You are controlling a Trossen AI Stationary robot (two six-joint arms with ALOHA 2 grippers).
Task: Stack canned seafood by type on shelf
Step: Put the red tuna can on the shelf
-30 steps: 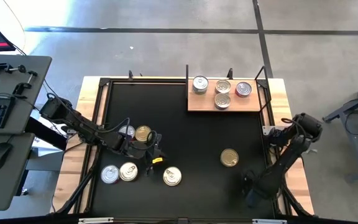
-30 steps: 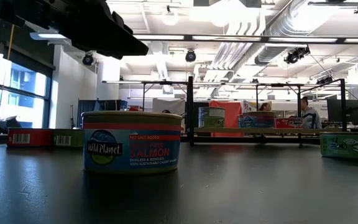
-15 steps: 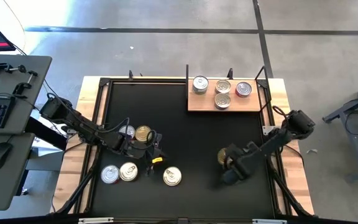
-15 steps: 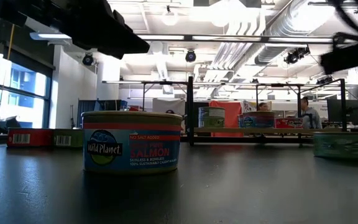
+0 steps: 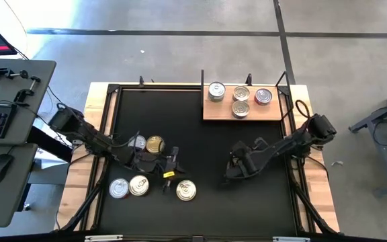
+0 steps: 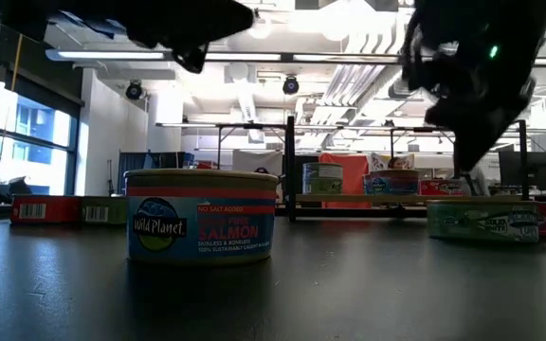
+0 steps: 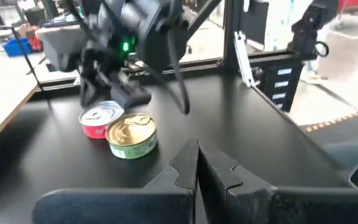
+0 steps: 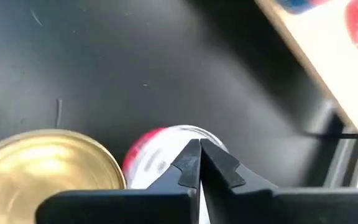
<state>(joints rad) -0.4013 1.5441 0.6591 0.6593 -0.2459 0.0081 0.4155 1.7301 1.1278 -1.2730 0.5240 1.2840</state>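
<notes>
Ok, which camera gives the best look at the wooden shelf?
The high view: the whole shelf shows from above, with four tins on it. The low view catches it only edge-on, far back. The right wrist view shows one corner; the left wrist view shows part of it at the left edge.

Shelf (image 5: 247,114): far right part of the mat (image 5: 200,202), four tins (image 5: 240,93) on it.
Left cluster: two tins (image 5: 146,143) side by side behind the left gripper (image 5: 175,163); three tins (image 5: 139,185) in a row before it.
Right gripper (image 5: 232,169): mid-mat, right of the left cluster, before the shelf.
</notes>
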